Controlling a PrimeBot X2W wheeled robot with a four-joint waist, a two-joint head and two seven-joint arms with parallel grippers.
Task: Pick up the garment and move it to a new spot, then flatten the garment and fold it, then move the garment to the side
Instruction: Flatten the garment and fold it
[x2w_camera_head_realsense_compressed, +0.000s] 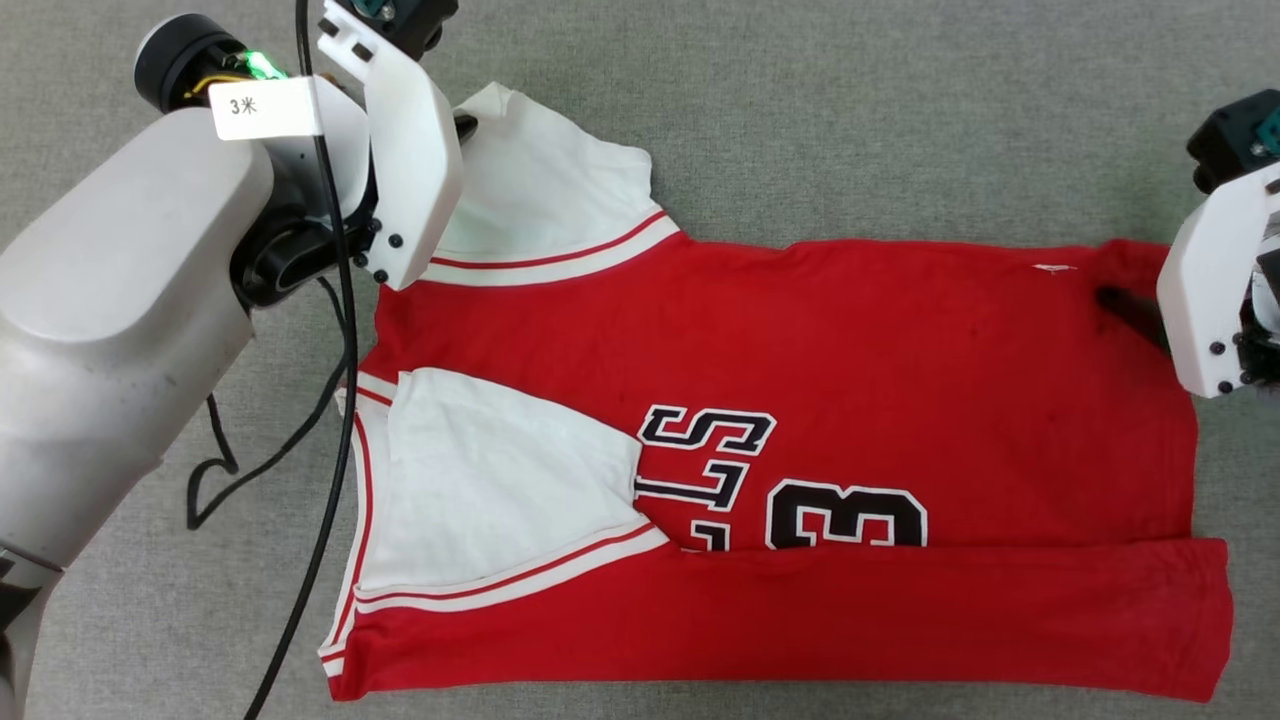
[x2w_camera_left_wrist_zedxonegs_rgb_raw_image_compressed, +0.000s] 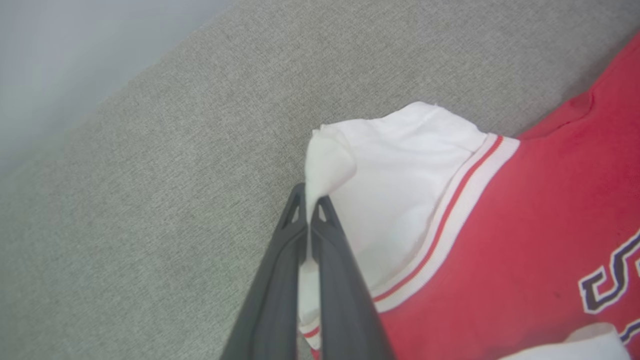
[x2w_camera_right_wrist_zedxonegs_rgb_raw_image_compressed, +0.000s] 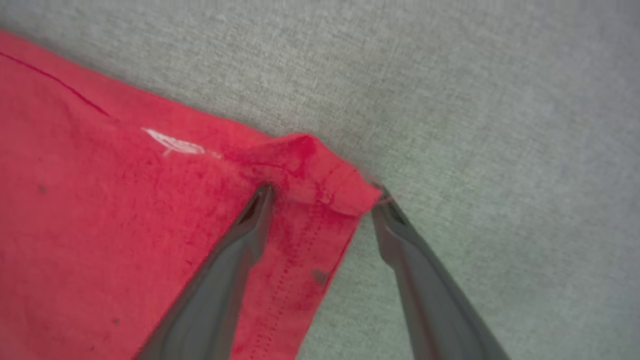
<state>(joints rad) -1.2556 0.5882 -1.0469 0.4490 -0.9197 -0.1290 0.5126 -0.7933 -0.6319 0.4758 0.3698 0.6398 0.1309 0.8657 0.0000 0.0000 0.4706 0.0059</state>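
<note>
Red jersey (x2w_camera_head_realsense_compressed: 800, 400) lies on grey cloth surface (x2w_camera_head_realsense_compressed: 900, 120), long axis L–R btwn both arms: L gripper (x2w_camera_left_wrist_zedxonegs_rgb_raw_image_compressed: 310, 210) pinched tight on jersey's far white shoulder tip, R gripper (x2w_camera_right_wrist_zedxonegs_rgb_raw_image_compressed: 325, 197) fingers apart, straddling jersey's far hem corner.

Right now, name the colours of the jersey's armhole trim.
White trim with one thin red stripe; clearest in head view.
</note>
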